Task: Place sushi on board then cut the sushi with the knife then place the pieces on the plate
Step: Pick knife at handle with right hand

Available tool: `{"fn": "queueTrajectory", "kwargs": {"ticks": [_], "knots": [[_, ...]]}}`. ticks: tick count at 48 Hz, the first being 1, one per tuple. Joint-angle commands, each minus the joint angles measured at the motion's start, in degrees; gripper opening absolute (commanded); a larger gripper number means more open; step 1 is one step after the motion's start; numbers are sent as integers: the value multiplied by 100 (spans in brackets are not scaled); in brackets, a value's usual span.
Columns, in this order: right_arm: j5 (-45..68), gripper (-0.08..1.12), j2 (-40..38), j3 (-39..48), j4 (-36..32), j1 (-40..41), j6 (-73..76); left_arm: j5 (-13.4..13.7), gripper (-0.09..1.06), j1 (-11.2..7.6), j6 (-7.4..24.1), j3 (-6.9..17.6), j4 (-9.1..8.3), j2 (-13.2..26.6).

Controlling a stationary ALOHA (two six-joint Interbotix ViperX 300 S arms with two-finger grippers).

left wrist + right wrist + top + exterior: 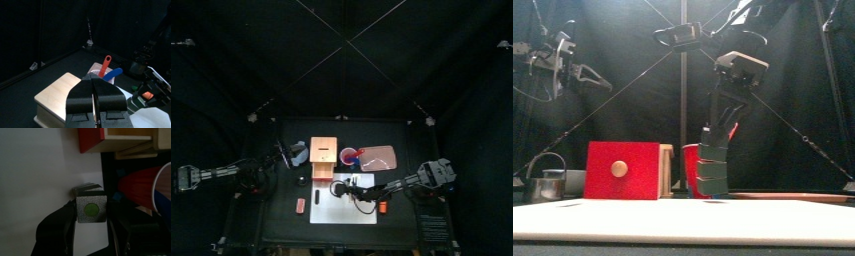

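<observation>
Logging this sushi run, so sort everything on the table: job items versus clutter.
For the job: sushi roll, held by the right gripper; white cutting board; red cup with knives; pink tray.

Lying about: wooden box; metal cutter; red toy left of the board; red toy right of the board.

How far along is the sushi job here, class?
Done: nothing complete yet. In hand: the right pincer grips the sushi roll upright at the white cutting board, touching or just above it. Left: release it, take one of the toy knives standing in the red cup, cut, then move pieces to the pink tray, which holds no sushi.
</observation>
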State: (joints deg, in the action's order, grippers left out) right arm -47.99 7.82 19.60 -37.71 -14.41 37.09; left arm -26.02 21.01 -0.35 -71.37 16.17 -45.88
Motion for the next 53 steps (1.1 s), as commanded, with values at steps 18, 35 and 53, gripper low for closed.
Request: {"fn": "queueTrajectory", "kwargs": {"ticks": [18,35,53], "knots": [[-404,65,352,-721,334,-246,26,-62,10,-9,9,35,0,18],[-527,80,571,-1037,624,-571,9,-62,10,-9,9,18,0,9],[-519,96,606,-1195,870,-800,0,-70,10,-9,9,18,9,18]]}}
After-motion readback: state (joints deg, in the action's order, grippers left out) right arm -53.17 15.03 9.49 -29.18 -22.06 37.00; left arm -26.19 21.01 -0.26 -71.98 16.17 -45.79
